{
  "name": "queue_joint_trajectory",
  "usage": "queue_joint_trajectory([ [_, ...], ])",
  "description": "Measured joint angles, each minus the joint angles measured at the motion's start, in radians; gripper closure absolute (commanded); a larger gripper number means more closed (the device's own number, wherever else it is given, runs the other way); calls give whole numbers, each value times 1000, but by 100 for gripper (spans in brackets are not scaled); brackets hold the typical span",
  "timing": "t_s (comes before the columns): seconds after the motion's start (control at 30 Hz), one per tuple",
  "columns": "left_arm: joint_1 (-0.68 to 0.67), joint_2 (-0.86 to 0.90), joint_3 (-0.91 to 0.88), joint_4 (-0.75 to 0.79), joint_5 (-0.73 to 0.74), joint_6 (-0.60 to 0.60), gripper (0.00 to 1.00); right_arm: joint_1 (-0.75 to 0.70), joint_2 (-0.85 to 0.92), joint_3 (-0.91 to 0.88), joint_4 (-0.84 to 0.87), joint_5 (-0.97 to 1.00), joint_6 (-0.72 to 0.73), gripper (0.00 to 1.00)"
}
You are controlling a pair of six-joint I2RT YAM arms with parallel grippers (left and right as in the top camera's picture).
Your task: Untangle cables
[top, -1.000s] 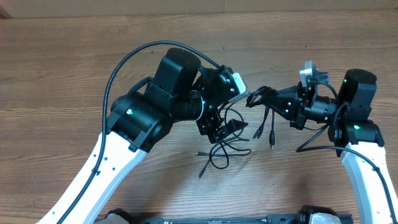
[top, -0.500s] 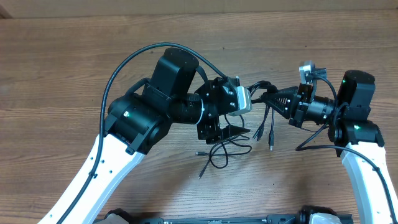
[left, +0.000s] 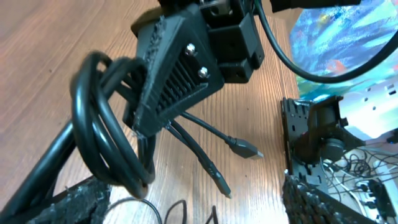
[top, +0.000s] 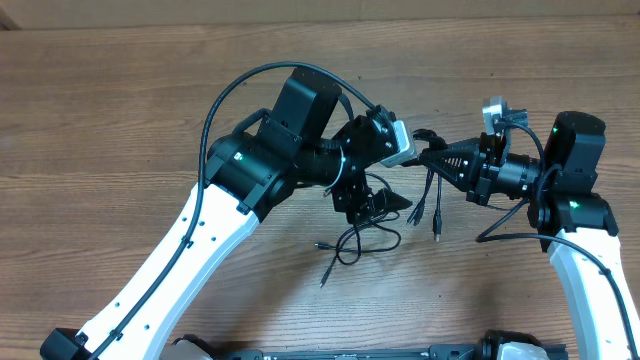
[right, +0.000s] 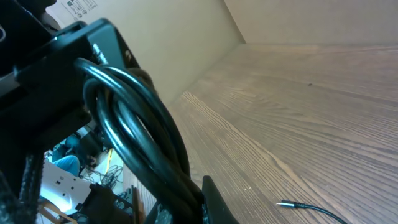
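My right fingers (left: 177, 71) are pressing together and pinching a bunch of loops of the cables (top: 421, 140). The finger I can see is black plastic, with little ridges and two shiny screws. The cables are thin, black, smooth and bendy. The loops are hanging up off the table (top: 120, 130), between my two arms. Two ends with small plugs (left: 246, 149) are dangling down. My left fingers (left: 68, 199) are spreading wide apart and holding nothing. They are black and feel-rough looking. More of the cables are lying in loose curls on the table near them. The table is brown wood with long lines. A white label (right: 78, 7) is showing tiny print that I cannot read.
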Motion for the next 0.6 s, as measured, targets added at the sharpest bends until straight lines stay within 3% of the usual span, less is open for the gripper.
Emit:
queue_joint_trajectory([
  [0.07,0,0,0,14,-3,0,0,0,0,0,0,0,3,96],
  [0.3,0,5,0,88,-11,-9,5,0,0,0,0,-36,0,96],
  [0.33,0,6,0,89,-11,-16,9,0,0,0,0,-38,-1,96],
  [0.5,0,8,0,93,-10,-27,65,0,0,0,1,-60,-5,96],
  [0.6,0,9,0,101,-11,-27,73,0,0,0,0,-64,-5,96],
])
